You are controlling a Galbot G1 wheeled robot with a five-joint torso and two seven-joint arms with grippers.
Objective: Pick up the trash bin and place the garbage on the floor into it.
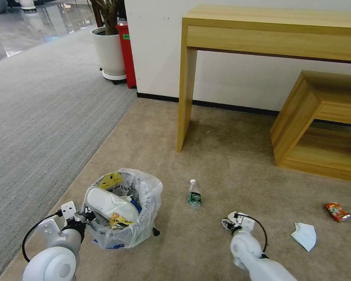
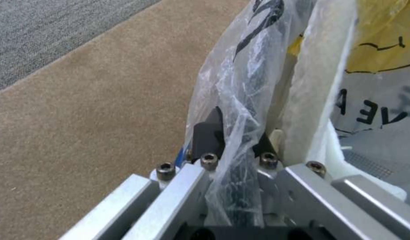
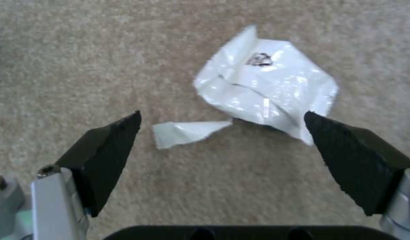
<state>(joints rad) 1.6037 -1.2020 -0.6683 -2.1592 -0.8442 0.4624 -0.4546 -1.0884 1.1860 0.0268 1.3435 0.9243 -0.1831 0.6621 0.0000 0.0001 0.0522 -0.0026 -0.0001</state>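
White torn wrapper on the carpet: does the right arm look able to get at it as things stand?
Probably yes. The right gripper hangs open right above the white wrapper, with only a small white scrap beside it.

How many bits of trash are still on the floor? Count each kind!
Bottle: 1
Red wrapper: 1
Pale folded piece: 1
White wrapper: 1
White scrap: 1
Total: 5

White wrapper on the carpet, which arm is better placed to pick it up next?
The right one, probably. The right gripper hangs open just above the white wrapper, while the left gripper is clamped on the trash bin rim.
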